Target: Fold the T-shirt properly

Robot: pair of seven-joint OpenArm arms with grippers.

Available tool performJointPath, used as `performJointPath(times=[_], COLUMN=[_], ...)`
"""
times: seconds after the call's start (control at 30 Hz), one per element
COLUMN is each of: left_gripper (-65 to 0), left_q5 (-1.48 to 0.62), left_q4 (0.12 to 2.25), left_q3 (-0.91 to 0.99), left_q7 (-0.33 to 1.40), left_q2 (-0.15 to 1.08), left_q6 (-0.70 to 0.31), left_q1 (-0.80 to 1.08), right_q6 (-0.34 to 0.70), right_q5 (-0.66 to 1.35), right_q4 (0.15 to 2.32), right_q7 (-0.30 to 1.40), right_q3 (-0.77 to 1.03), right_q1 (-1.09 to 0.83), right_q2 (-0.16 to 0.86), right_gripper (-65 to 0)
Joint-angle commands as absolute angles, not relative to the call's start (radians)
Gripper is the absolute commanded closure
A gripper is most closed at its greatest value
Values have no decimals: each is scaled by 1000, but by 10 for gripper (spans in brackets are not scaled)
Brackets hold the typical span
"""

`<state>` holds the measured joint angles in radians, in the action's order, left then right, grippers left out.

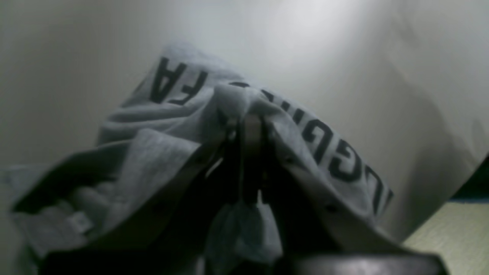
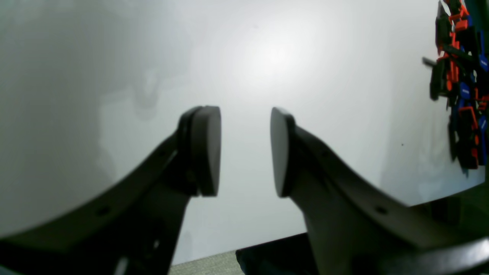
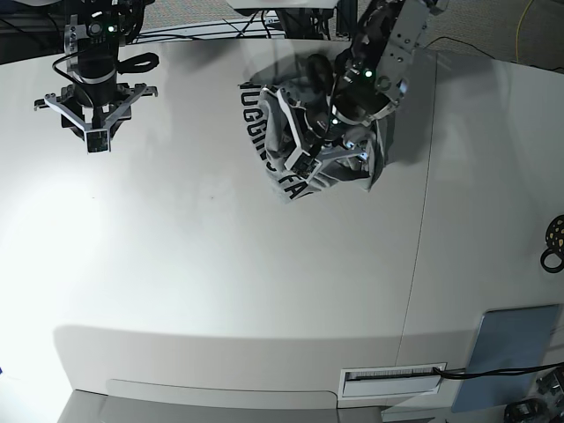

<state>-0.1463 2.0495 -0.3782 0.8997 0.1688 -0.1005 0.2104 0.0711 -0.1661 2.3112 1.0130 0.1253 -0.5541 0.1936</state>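
One T-shirt (image 3: 291,141) lies crumpled on one white bench (image 3: 220,282). Two pincers show: the left pincer (image 3: 310,159) and the right pincer (image 3: 95,141). One grey-blue pad (image 3: 515,345) is near the corner.

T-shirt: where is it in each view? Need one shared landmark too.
Left wrist: the T-shirt fills the centre, bunched, black lettering up, pinched in the left gripper.
Right wrist: not in it; only the open right gripper over the white table.
Base: top centre, crumpled under the left arm.
Shared landmark: the white table.
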Motion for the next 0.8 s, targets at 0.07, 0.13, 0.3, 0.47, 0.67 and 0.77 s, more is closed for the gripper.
performJointPath(times=[0.07, 0.13, 0.3, 0.47, 0.67, 0.77], left_gripper=[-7, -7, -7, -7, -7, -11], left_q5=[-149, -142, -87, -49, 1, 2], left_q4=[2146, 2196, 2294, 2349, 2356, 2356], left_q3=[-377, -376, -376, -376, -376, -376], left_q7=[883, 882, 881, 823, 760, 759], left_q2=[212, 247, 317, 386, 470, 490], left_q6=[-65, -41, -41, 20, 125, 143], left_q1=[226, 252, 359, 485, 616, 664], right_q6=[63, 63, 64, 64, 64, 64], right_q5=[-176, -176, -176, -175, -176, -175], right_q4=[2328, 2328, 2328, 2328, 2328, 2328], right_q7=[983, 979, 972, 972, 973, 972], right_q3=[132, 132, 132, 132, 132, 132], right_q1=[-554, -554, -554, -554, -554, -554], right_q2=[199, 199, 199, 199, 199, 199], right_gripper=[-219, -219, -219, -219, -219, -219])
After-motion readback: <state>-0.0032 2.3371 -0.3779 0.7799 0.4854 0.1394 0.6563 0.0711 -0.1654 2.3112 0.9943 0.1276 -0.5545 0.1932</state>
